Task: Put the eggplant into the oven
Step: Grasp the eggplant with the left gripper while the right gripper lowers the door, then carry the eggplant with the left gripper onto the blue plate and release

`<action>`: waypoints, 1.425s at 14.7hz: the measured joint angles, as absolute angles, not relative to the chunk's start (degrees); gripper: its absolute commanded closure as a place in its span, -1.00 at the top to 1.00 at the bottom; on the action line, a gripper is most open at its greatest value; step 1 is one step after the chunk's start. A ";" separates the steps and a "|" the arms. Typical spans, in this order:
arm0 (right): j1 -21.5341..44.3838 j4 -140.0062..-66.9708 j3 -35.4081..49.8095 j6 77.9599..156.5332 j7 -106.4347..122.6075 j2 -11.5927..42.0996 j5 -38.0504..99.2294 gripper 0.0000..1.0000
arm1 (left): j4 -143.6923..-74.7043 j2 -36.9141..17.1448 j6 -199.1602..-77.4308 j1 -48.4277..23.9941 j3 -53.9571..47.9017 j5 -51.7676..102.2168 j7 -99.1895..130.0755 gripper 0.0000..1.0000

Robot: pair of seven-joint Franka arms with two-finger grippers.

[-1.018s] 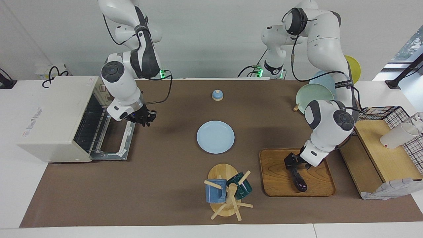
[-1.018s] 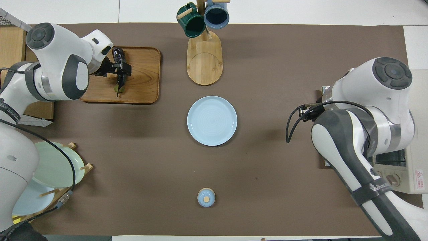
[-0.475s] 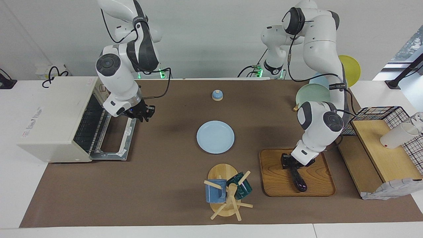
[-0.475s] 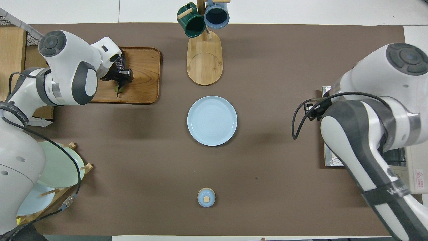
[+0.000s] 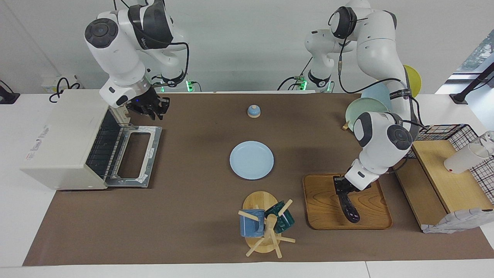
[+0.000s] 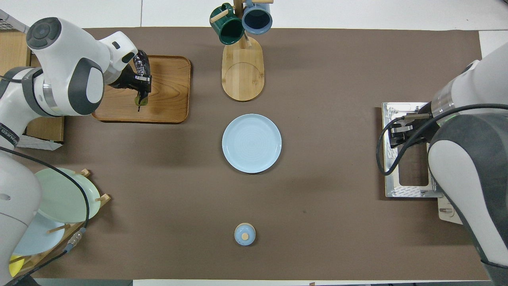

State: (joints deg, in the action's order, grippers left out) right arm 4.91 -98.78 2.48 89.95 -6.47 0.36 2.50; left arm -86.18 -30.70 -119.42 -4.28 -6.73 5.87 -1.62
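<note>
The eggplant (image 5: 350, 210) is dark purple and lies on the wooden tray (image 5: 370, 218) toward the left arm's end of the table. My left gripper (image 5: 342, 186) is down on the tray and shut on the eggplant's stem half. In the overhead view the eggplant (image 6: 141, 65) sticks out on both sides of the left gripper (image 6: 142, 81). The off-white oven (image 5: 61, 131) stands at the right arm's end with its door (image 5: 153, 143) lying open and its wire rack showing. My right gripper (image 5: 153, 107) is open and empty, raised over the door's end nearer to the robots.
A light blue plate (image 5: 251, 160) lies mid-table. A mug tree (image 5: 266, 226) with two mugs stands farther from the robots than the plate. A small blue knobbed lid (image 5: 253, 111) lies nearer to the robots. A plate rack (image 5: 366, 110) and a wooden shelf (image 5: 451, 173) stand at the left arm's end.
My right gripper has risen from the oven door and drawn back toward the robots. My left gripper's fingers have closed in on the eggplant on the tray.
</note>
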 measured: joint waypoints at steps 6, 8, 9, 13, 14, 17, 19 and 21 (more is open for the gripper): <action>3.14 -98.48 2.26 89.78 -6.38 -0.96 2.51 1.00 | -91.24 -19.98 -112.11 -14.46 -7.34 7.74 14.12 -1.00; 3.13 -98.50 2.41 89.44 -6.34 -1.62 2.51 1.00 | -95.45 -18.28 -116.03 -20.42 -7.40 7.75 20.38 -1.00; 3.12 -98.51 2.46 89.37 -6.34 -1.74 2.52 1.00 | -97.64 -17.87 -119.07 -23.12 -7.43 7.75 23.07 -1.00; 1.76 -98.54 2.24 89.00 -5.81 -1.76 2.51 1.00 | -103.66 -17.97 -128.02 -31.07 -7.38 7.76 29.60 -1.00; 1.60 -98.55 2.16 88.89 -5.77 -1.76 2.51 1.00 | -104.43 -18.59 -129.49 -32.48 -7.33 7.76 30.41 -1.00; 1.57 -98.55 2.19 88.81 -5.39 -1.76 2.51 1.00 | -106.31 -21.13 -133.97 -34.48 -7.23 7.76 31.08 -1.00; 1.58 -98.54 2.21 88.81 -4.92 -1.78 2.51 1.00 | -107.09 -21.63 -134.86 -34.65 -7.20 7.76 31.08 -1.00; 1.58 -98.54 2.21 88.88 -2.76 -1.78 2.51 1.00 | -107.17 -21.60 -134.92 -34.74 -7.08 7.76 31.08 0.99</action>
